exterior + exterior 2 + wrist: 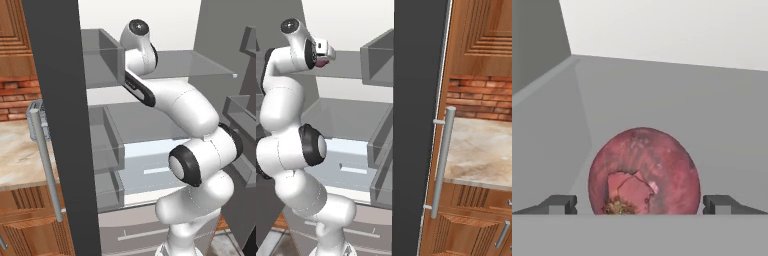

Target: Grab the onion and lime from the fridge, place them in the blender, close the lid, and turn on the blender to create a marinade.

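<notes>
Fridge (pixel 55 100) door's swung open, silver handle (pixel 442 160) facing out, with wood cupboards (pixel 481 30), a brick backsplash (pixel 481 95) and a marble counter (pixel 481 150) beside it. Arm reaches onto an upper grey shelf (pixel 722 120). The red onion (pixel 644 172) sits there, right between the gripper (pixel 640 204) fingers (pixel 559 202), spread wide, one tip on each side, not touching.

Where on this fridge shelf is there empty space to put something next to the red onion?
Bare shelf lies behind the onion, up to the white back wall, and beside it toward the grey side wall. It is crowded at the onion, where the open hand has a finger on each side.
</notes>
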### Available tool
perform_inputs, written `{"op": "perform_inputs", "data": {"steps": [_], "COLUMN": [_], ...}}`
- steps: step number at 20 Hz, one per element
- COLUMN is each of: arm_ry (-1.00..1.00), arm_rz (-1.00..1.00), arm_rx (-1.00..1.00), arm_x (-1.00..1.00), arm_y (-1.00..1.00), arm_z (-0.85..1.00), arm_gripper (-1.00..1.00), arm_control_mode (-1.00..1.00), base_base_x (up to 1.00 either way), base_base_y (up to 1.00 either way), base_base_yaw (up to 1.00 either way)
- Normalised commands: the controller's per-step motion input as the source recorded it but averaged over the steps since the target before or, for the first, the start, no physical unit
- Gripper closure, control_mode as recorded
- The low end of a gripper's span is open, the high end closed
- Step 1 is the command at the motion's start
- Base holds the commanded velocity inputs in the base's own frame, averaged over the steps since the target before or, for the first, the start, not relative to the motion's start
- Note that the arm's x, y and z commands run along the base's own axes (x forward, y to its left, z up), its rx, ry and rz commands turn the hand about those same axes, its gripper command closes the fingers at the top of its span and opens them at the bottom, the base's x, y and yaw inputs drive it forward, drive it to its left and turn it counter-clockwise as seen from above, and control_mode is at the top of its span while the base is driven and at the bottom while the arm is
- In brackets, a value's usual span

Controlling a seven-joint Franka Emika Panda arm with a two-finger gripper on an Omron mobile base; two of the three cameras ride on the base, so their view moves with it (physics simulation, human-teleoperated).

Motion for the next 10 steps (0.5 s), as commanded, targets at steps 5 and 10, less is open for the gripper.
{"op": "perform_inputs", "data": {"steps": [5,10], "arm_ry": [0.0,-0.01], "arm_rz": [0.0,0.0], "arm_rx": [0.0,0.0], "arm_x": [0.24,0.14], "arm_y": [0.0,0.01], "arm_z": [-0.19,-0.22], "arm_gripper": [-1.0,1.0], "arm_control_mode": [-1.0,-1.0], "base_base_x": [0.0,0.0], "base_base_y": [0.0,0.0], "base_base_yaw": [0.0,0.0]}}
